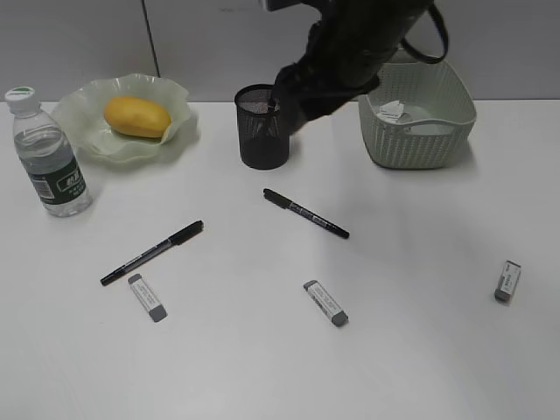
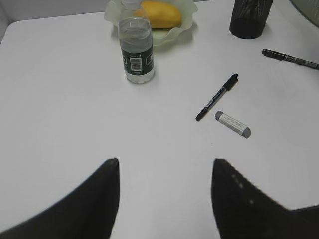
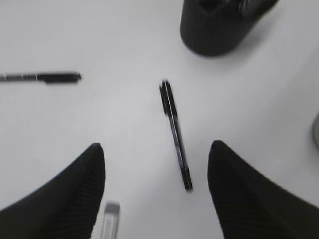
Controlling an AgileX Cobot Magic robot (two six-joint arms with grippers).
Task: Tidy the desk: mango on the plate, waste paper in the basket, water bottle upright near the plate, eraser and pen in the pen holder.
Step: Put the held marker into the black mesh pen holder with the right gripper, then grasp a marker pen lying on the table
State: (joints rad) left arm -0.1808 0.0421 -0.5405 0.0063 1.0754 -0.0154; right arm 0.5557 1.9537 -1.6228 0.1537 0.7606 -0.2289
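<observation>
The mango lies on the green wavy plate. The water bottle stands upright left of the plate. The waste paper is in the basket. The black mesh pen holder stands mid-back. Two black pens and three erasers lie on the desk. My right arm is blurred above the pen holder. The right gripper is open and empty above a pen. My left gripper is open and empty over bare desk.
The left wrist view shows the bottle, the mango, a pen and an eraser ahead. The right wrist view shows the pen holder, another pen and an eraser.
</observation>
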